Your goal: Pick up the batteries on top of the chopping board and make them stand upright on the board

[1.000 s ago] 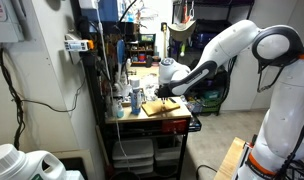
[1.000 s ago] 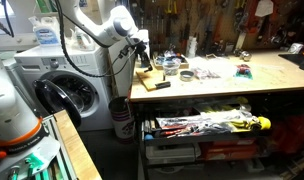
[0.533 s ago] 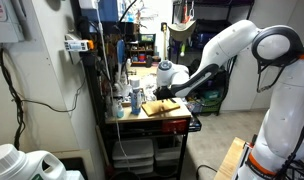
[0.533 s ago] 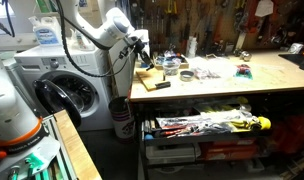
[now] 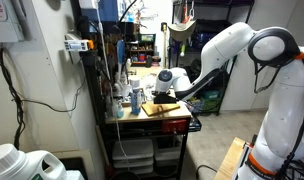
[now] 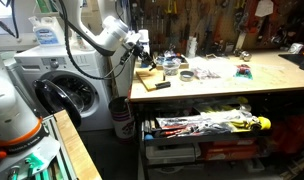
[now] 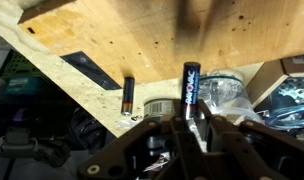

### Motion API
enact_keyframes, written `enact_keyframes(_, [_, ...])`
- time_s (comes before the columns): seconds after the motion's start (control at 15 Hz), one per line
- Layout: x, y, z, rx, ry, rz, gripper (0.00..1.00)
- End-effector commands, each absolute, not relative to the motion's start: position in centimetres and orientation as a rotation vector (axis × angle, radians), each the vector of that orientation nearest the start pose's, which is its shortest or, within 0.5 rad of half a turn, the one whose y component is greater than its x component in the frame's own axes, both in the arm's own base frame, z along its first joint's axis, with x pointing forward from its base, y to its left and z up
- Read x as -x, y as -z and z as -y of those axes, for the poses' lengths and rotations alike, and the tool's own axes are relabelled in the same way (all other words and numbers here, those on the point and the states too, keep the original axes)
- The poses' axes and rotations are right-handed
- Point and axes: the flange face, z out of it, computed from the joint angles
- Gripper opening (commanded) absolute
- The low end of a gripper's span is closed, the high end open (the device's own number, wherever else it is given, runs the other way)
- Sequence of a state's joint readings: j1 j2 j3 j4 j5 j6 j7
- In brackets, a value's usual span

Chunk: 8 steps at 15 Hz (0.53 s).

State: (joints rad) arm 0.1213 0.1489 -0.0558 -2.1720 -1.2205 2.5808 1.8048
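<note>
In the wrist view my gripper [image 7: 189, 118] is shut on a black battery [image 7: 191, 85] with a blue label, which sticks out beyond the fingertips. A second dark battery [image 7: 129, 95] rests on the pale wooden chopping board, at its edge; whether it stands or lies I cannot tell. In both exterior views the gripper [image 5: 160, 92] [image 6: 144, 50] hangs just above the chopping board [image 5: 164, 108] [image 6: 147, 78] at the end of the workbench. The batteries are too small to make out there.
A flat dark piece [image 7: 92, 70] lies on the board. Beyond the board's edge sit a tin [image 7: 160, 106] and a clear plastic bag [image 7: 224, 92]. Bottles and cans [image 5: 127, 95] stand beside the board. Tools and dishes [image 6: 207, 72] cover the bench; a washing machine [image 6: 67, 85] stands close by.
The arm's wrist has come slightly lower and closer over the board. The gripper stays shut on the battery.
</note>
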Motion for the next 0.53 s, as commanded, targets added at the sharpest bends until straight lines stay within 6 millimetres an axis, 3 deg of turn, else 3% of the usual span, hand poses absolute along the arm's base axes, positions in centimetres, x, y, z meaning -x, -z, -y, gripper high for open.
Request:
enact_keyframes(0.0, [-56.61,-32.6,-5.37,2.89,1.332,-1.197,0.04])
enact_keyframes(0.13, [-56.66,-33.04,-5.43,2.912,1.315,-1.185,0.04])
enact_keyframes(0.2, [-56.66,-32.86,-5.46,2.908,1.318,-1.189,0.17])
enact_keyframes(0.47, [-56.69,-32.9,-5.51,2.909,1.319,-1.185,0.17])
